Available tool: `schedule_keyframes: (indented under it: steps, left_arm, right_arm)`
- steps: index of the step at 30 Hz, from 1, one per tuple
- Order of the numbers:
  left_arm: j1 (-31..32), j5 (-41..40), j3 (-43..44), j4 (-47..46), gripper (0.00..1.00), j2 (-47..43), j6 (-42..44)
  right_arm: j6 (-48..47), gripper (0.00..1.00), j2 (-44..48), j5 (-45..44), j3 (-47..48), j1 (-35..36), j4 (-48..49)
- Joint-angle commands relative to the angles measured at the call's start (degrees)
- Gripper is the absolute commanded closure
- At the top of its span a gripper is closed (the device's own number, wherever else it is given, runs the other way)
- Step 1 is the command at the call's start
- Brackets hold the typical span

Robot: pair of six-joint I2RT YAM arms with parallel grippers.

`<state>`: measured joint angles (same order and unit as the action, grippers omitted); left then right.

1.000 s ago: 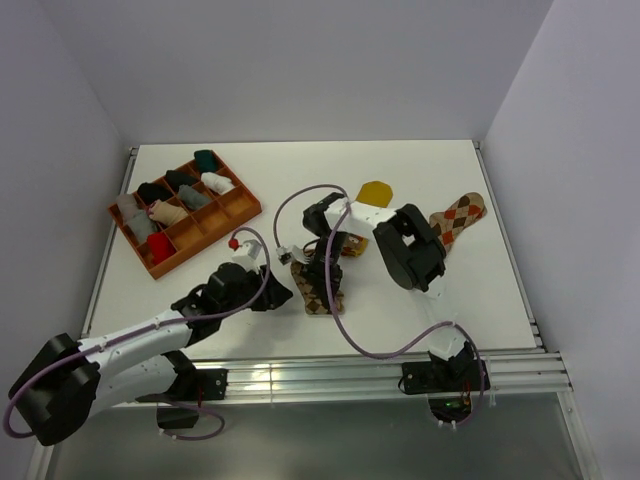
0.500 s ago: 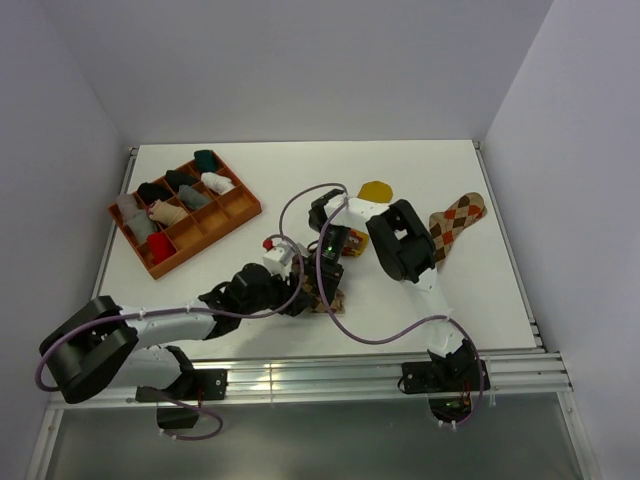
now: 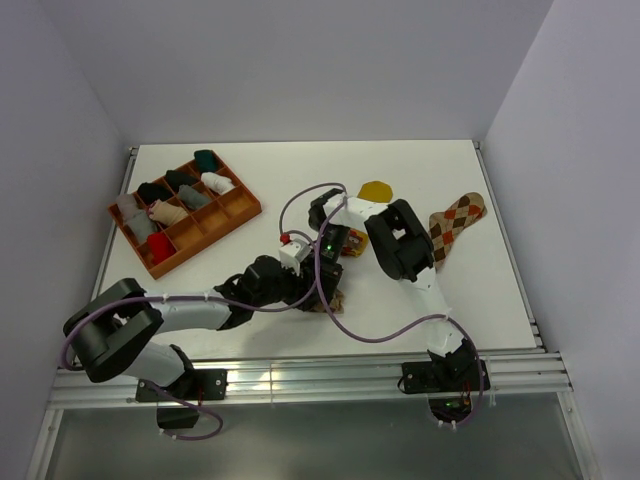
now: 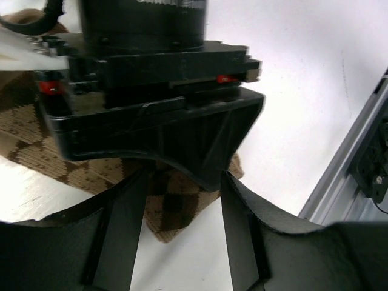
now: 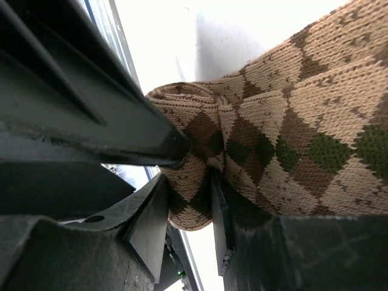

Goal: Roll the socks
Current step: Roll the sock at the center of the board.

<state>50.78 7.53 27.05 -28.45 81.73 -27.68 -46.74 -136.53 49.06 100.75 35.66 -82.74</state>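
A white table (image 3: 430, 160) has an orange plastic tray (image 3: 215, 222) at its back left, with small sock bundles (image 3: 170, 205) sitting in its boxes. A flat mustard yellow sock (image 3: 376, 190) lies near the back, in the middle. A long orange, brown and cream argyle sock (image 3: 458, 218) lies off to the right. It is well away from the grippers. A purple cable (image 3: 380, 335) loops over the table in front of the right arm.

From above, both arms meet in the middle of the table. Their black bodies cover almost all of the brown-and-cream argyle sock (image 4: 176, 212) there. In the left wrist view the right gripper's black body fills the top and hides most of the sock. A silver metal rail (image 4: 339, 182) shows at the right edge. In the right wrist view dark bars fill the left side. I cannot tell what they belong to.

The right gripper (image 5: 188, 218) pinches the sock. Its two fingers are close together and squeeze the rolled-up end between them. The rest of the sock stretches away flat to the upper right.

The left gripper (image 4: 179, 200) has its fingers spread apart and holds nothing. The sock's end lies on the table just past its fingertips (image 4: 130, 200), under the right gripper.
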Motion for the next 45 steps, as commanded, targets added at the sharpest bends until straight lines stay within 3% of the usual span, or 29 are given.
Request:
schedule_keyframes:
  steps: [1, 12, 30, 45]
  left_arm:
    - [0.5, 2.0, -0.6, -5.0, 0.44, -0.6, 0.5]
    - [0.5, 0.8, -5.6, -12.4, 0.45, 0.9, -3.0]
    - [0.5, 1.3, -9.4, -17.0, 0.52, 5.4, -5.5]
    - [3.8, -7.3, -6.0, -8.7, 0.48, 7.0, -4.4]
  right_arm:
    - [-0.1, 0.61, -3.0, -1.9, 2.0, -0.6, 0.2]
    - [-0.2, 0.61, -3.4, -2.1, 1.8, -1.3, 0.1]
    - [1.2, 0.61, -4.0, -2.1, 2.1, -2.3, 0.1]
    - [1.4, 0.61, -3.7, -3.1, 1.6, -2.5, 0.2]
